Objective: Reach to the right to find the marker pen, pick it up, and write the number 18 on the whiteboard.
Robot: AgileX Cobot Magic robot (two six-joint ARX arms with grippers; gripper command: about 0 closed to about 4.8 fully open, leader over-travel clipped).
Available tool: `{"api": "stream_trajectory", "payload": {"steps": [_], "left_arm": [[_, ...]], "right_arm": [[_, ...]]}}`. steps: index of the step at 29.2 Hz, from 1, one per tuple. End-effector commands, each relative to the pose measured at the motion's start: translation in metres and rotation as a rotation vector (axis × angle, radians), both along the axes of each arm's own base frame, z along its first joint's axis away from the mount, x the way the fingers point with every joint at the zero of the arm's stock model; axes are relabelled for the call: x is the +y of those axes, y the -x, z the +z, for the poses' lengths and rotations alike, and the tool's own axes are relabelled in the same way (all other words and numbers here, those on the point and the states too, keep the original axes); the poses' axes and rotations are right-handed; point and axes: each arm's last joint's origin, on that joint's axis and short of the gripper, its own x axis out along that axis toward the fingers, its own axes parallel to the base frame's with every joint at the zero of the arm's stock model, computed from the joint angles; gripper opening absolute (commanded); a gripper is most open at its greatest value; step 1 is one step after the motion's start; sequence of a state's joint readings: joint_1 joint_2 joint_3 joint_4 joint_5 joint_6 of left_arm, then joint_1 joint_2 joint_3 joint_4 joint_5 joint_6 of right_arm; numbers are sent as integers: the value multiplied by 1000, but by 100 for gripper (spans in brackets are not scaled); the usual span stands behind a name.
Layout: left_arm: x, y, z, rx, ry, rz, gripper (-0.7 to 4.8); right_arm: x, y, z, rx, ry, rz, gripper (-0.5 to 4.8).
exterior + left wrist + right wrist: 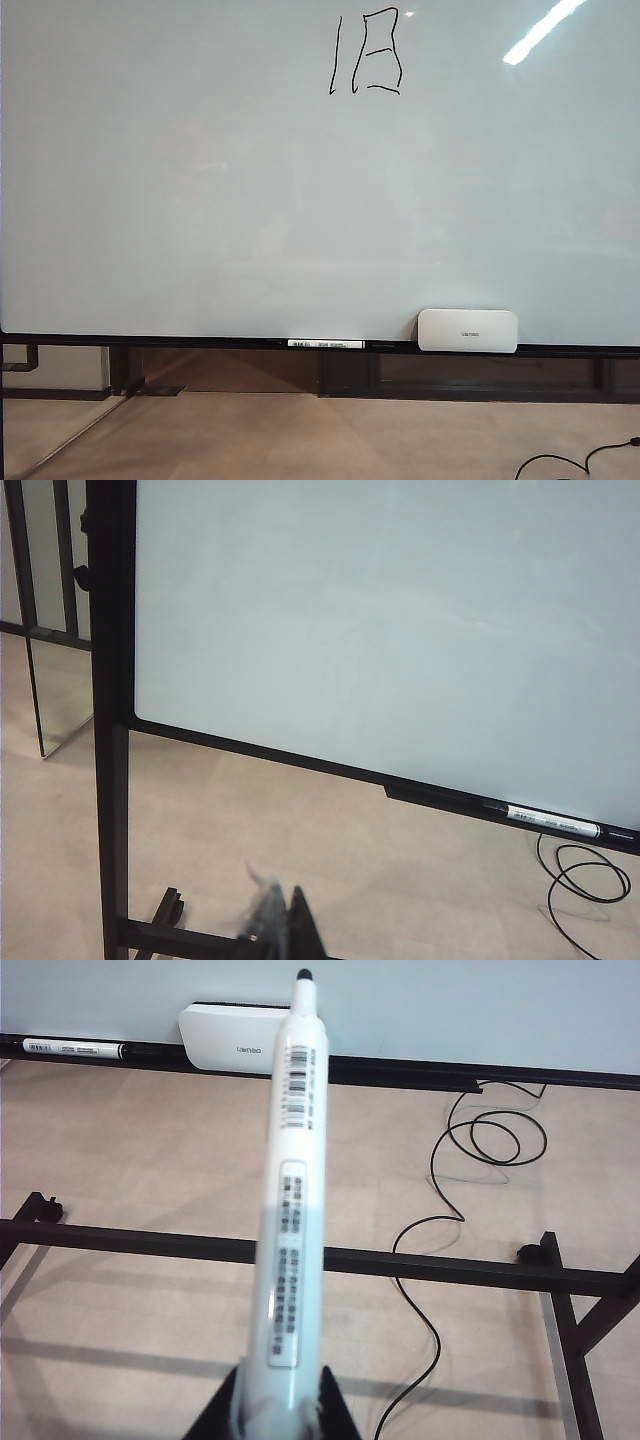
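The whiteboard (200, 200) fills the exterior view, and the number 18 (366, 52) stands near its top edge in thin black strokes. Neither gripper appears in that view. My right gripper (280, 1382) is shut on the marker pen (293, 1160), a white labelled barrel with a short dark tip. The tip points toward the board's bottom rail and hangs away from the board, above the floor. My left gripper (283, 922) shows only as blurred dark tips pressed together with nothing between them, low in front of the board's (400, 630) lower left corner.
A white rounded eraser (467, 330) (235, 1038) and a second white labelled marker (325, 344) (552, 822) (72, 1048) rest on the black bottom rail. The black stand frame (450, 1265) (110, 730) crosses the beige floor. A black cable (480, 1140) (590, 875) coils there.
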State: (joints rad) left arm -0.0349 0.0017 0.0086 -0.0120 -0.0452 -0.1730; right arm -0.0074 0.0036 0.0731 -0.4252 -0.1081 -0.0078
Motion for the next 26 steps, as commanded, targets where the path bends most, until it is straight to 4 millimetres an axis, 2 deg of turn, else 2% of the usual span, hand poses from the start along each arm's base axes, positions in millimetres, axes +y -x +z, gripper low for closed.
{"api": "stream_trajectory", "payload": {"steps": [1,18,26], "left_arm": [[0,0,2,-14,-4,-2,-4],[0,0,1,-7,-4,3,-4],[0,0,1,-7,-4,3,-4]], "right_arm": [[0,0,2,-15,-5,1,-1],[0,-1,1,-19,-5,3,-1],[0,-4,3,-82,-4,3,-1]]}}
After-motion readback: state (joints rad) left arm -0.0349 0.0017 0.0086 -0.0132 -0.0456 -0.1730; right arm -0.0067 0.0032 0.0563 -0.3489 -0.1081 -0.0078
